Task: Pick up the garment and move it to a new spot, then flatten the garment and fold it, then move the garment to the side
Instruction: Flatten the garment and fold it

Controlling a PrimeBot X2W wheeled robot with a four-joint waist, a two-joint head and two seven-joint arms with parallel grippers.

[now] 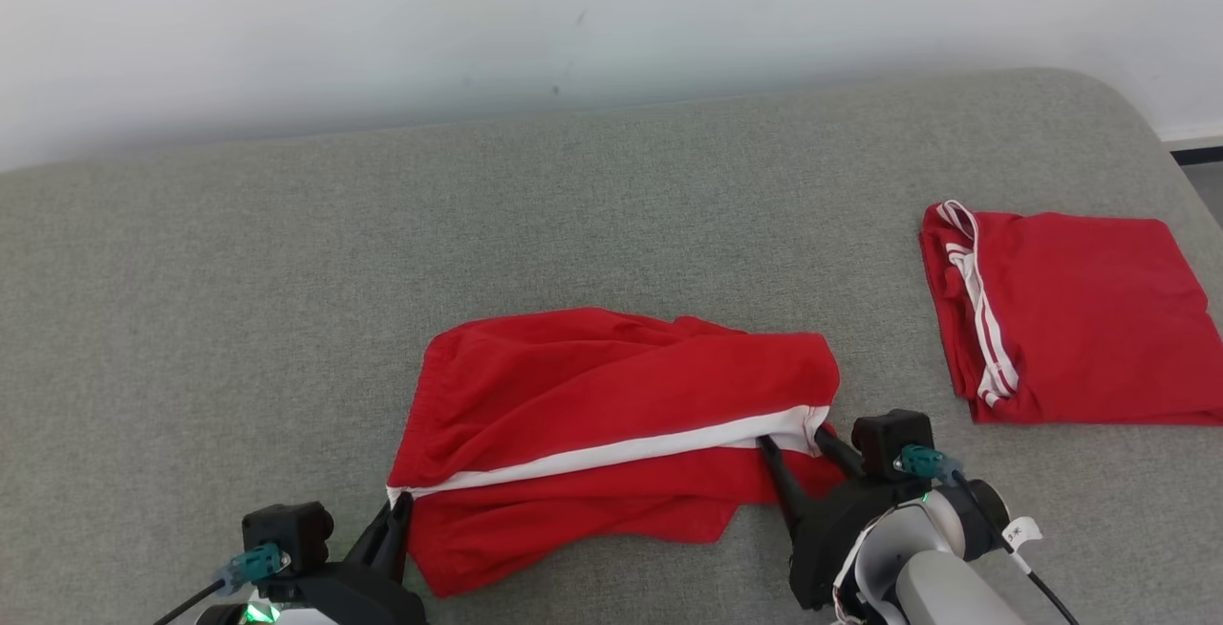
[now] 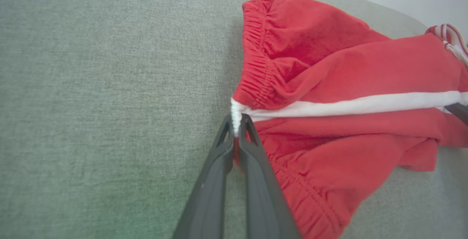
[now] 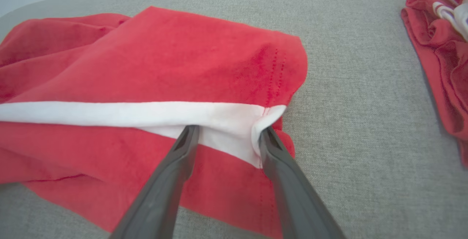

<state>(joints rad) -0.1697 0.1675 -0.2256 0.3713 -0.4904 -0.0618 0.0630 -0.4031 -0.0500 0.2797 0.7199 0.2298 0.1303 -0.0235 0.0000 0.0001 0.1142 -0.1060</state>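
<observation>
Near the front edge of the grey padded surface (image 1: 287, 319), about midway along it, lies the red garment (image 1: 611, 386), a pair of shorts, rumpled and only partly spread. The left gripper (image 2: 237, 120) has its fingers pressed together on the waistband end of the white stripe (image 1: 621, 453). The right gripper (image 3: 229, 131) stands with fingers apart, straddling the stripe's other end at the leg hem (image 3: 278, 74), one finger touching a small curl of white cloth.

The main risk, as I judge it, is the right fingers pinching just that curl or a single layer. A pull would then drag the top layer and leave the cloth beneath bunched. The left hold looks thin, right at the seam's tip, so a hard stretch between the arms could slip it free. A second, folded red garment (image 1: 1070, 319) sits towards the right edge, well apart. A wide swing that way could disturb it.
</observation>
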